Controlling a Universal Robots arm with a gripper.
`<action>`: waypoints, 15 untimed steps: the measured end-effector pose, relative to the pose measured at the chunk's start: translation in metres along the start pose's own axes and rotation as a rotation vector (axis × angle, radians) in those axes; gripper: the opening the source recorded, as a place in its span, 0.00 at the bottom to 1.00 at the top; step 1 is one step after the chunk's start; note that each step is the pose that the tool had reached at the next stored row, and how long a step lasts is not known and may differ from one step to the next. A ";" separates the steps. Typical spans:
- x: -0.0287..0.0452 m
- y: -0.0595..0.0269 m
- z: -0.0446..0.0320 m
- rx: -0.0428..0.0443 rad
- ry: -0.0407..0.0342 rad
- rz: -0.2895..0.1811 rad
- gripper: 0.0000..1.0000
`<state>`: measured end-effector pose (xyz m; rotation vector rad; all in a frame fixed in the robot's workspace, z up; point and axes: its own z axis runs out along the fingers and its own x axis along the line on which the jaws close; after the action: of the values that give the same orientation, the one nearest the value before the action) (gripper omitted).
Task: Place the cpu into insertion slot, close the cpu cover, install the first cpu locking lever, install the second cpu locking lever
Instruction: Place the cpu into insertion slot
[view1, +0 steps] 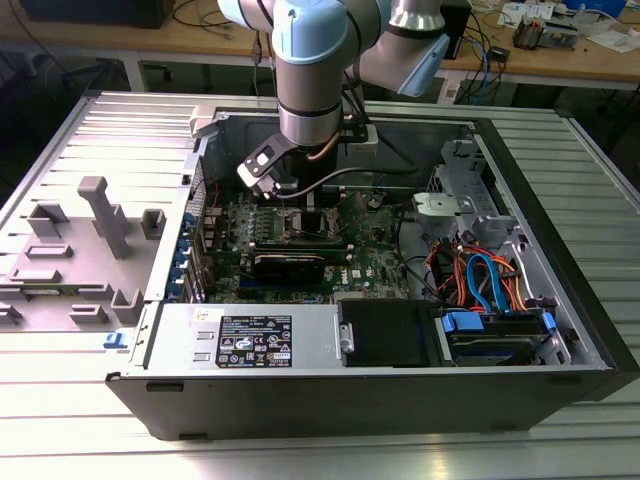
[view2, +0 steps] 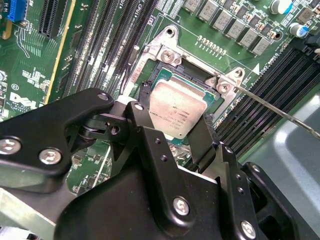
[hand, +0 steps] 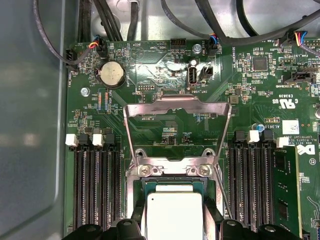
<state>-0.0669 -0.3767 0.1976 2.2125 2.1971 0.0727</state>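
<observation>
The cpu (view2: 177, 106), a flat silver-grey square, sits between the black fingers of my gripper (view2: 174, 114), which is shut on it. It hovers over or rests in the insertion slot (view2: 186, 70), a dark square socket with a silver surround on the green motherboard; I cannot tell which. In the first wrist view the cpu (hand: 172, 215) lies over the insertion slot (hand: 172, 186), and the cpu cover (hand: 177, 102) stands flipped open beyond it. A thin wire locking lever (view2: 280, 112) sticks out beside the socket. In the exterior view my gripper (view1: 298, 195) reaches down into the open computer case.
Black memory slots (hand: 97, 185) flank the socket on both sides. Cables (hand: 120, 20) run along the case wall past the board. A power supply (view1: 250, 340) and a drive bay with coloured cables (view1: 485, 285) fill the case's near side. Grey fixtures (view1: 95, 230) stand at the exterior view's left.
</observation>
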 end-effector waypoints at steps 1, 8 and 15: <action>0.0000 0.0000 0.0001 0.0000 0.0000 0.000 0.54; 0.0000 0.0000 0.0004 -0.0001 0.0002 0.000 0.54; 0.0000 0.0000 0.0005 -0.0001 0.0003 0.000 0.54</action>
<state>-0.0668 -0.3767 0.1971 2.2125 2.1973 0.0732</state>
